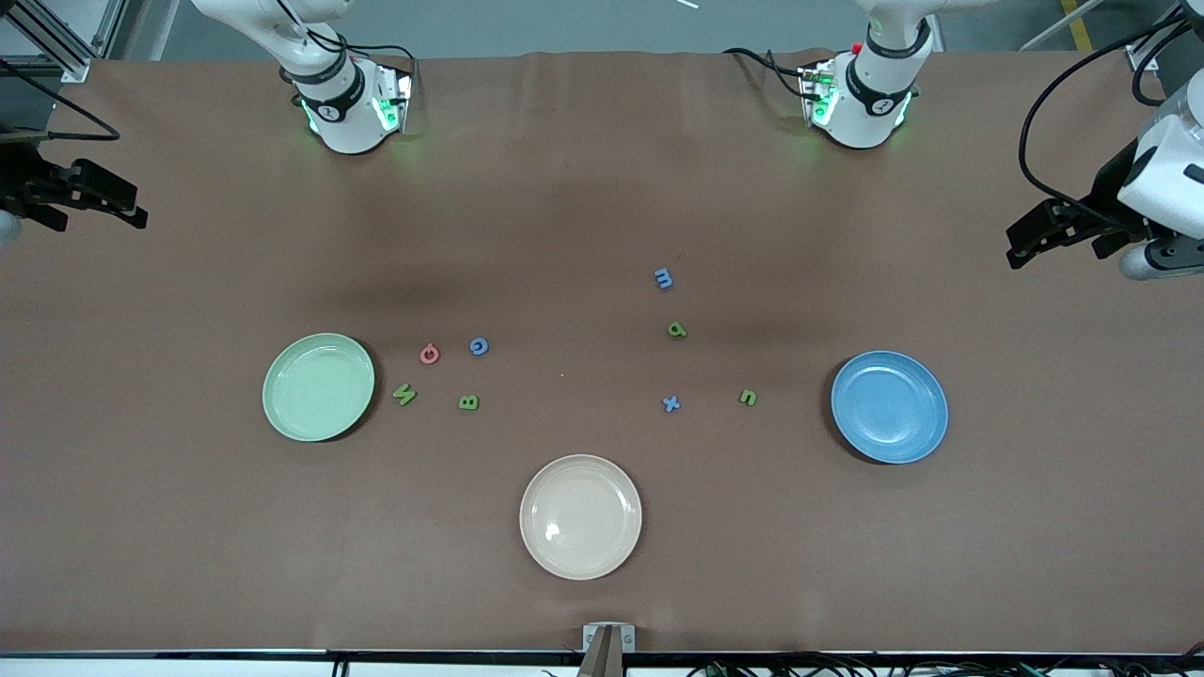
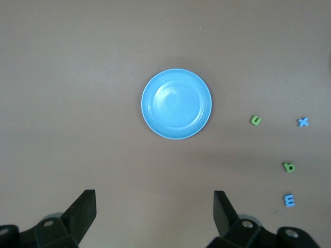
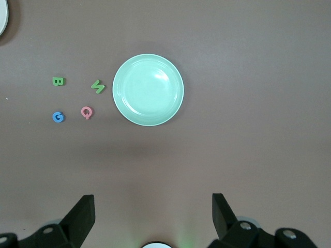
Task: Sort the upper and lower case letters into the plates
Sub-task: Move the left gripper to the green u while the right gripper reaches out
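Observation:
The mint green plate (image 1: 318, 386) lies toward the right arm's end and is empty; beside it lie a pink Q (image 1: 429, 354), blue G (image 1: 479, 346), green N (image 1: 404, 394) and green B (image 1: 468, 402). The blue plate (image 1: 889, 406) lies toward the left arm's end, also empty; beside it lie a blue m (image 1: 663, 278), green p (image 1: 677, 330), blue x (image 1: 671, 404) and green u (image 1: 748, 398). My left gripper (image 2: 154, 194) is open and empty, high over the table's end (image 1: 1021, 246). My right gripper (image 3: 153, 196) is open and empty, high over the other end (image 1: 139, 214).
A cream-beige plate (image 1: 580, 516) lies empty, nearer the front camera than both letter groups, midway between the two plates. The arm bases (image 1: 348, 113) stand along the table's edge farthest from the camera. A small mount (image 1: 609, 639) sits at the nearest edge.

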You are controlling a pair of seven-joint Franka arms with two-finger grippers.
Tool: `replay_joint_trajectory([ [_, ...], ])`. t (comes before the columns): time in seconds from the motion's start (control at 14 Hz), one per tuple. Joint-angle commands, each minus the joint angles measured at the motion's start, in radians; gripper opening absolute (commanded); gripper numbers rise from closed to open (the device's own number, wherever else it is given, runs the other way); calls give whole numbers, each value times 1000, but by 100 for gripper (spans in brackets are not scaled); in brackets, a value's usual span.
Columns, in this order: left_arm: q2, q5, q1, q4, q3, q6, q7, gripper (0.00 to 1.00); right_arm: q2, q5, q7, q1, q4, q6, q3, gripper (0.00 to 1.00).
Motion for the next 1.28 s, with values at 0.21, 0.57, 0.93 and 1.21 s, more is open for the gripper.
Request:
replay_joint_trajectory([
  [0.21, 10, -2, -2, 47, -7, -33, 18, 100, -30, -14, 6, -9, -26, 1, 11, 100],
  [0.57, 143, -18, -13, 84, -12, 13, -10, 100, -28, -14, 6, -10, -26, 1, 11, 100],
  [0.93, 269, -8, -127, -61, -24, 310, -88, 100, -28, -14, 6, -10, -21, 7, 11, 100],
  [1.21, 350, -19, -195, -224, -32, 608, -91, 93, -24, -14, 6, -10, -18, 6, 11, 100],
])
